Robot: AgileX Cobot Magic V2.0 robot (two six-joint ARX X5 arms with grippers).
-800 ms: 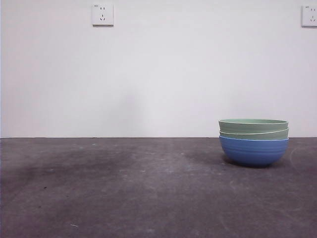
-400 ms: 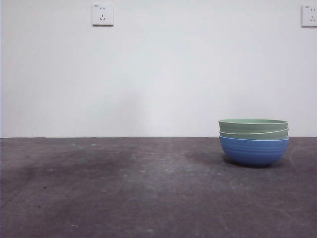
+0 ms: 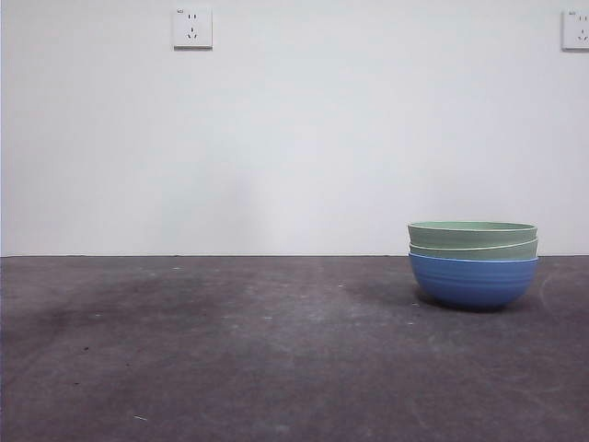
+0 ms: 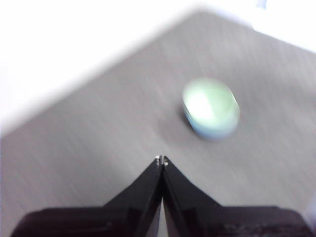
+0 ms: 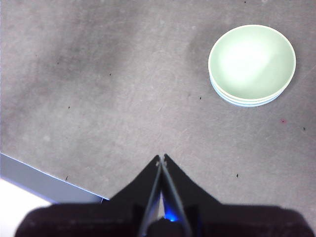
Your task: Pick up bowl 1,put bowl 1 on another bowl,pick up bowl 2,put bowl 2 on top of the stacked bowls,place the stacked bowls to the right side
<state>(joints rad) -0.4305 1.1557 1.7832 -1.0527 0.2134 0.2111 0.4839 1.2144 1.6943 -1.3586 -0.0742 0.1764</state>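
Note:
The stacked bowls stand on the right part of the table: a blue bowl at the bottom with two pale green bowls nested in it. From above, the right wrist view shows the stack some way off from my right gripper, which is shut and holds nothing. My left gripper is shut and holds nothing too, high above the table, and the stack looks blurred in its view. Neither arm shows in the front view.
The dark grey table runs back to a white wall with two sockets. The table's edge lies close to my right gripper in the right wrist view.
The stacked bowls have stayed in place on the right. No arm has come into the front view.

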